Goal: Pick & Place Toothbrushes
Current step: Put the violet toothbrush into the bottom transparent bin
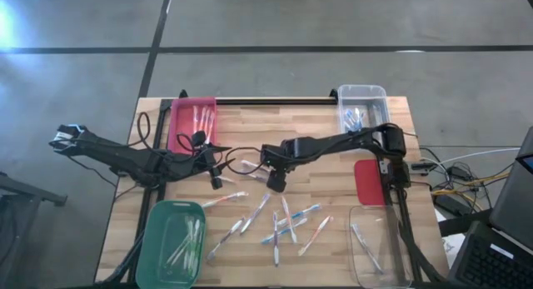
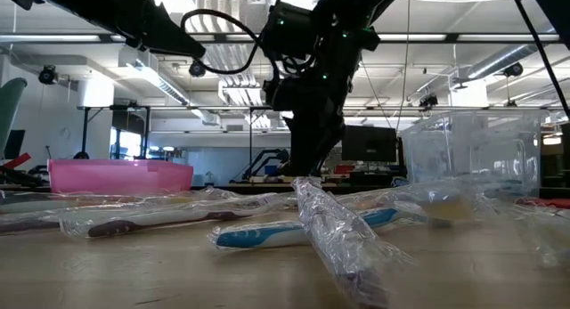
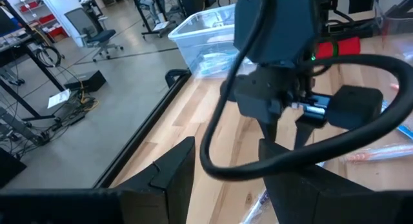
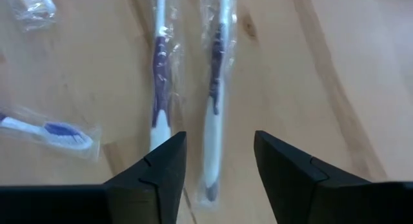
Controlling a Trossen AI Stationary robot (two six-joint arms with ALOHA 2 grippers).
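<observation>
Right wrist view: wrapped toothbrush on table, between spread right claw fingers.

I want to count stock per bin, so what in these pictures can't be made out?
- High view: toothbrushes in the pink bin and the far clear bin are too small to count.
- Low view: pink bin's wall hides its contents.
- Left wrist view: the right gripper blocks the table beyond.
- Right wrist view: a wrapped toothbrush runs behind the finger.

A robotics lab or workshop: exposed ceiling ducts and strip lights fill the low view's upper half, an office chair stands upper left on concrete.
</observation>
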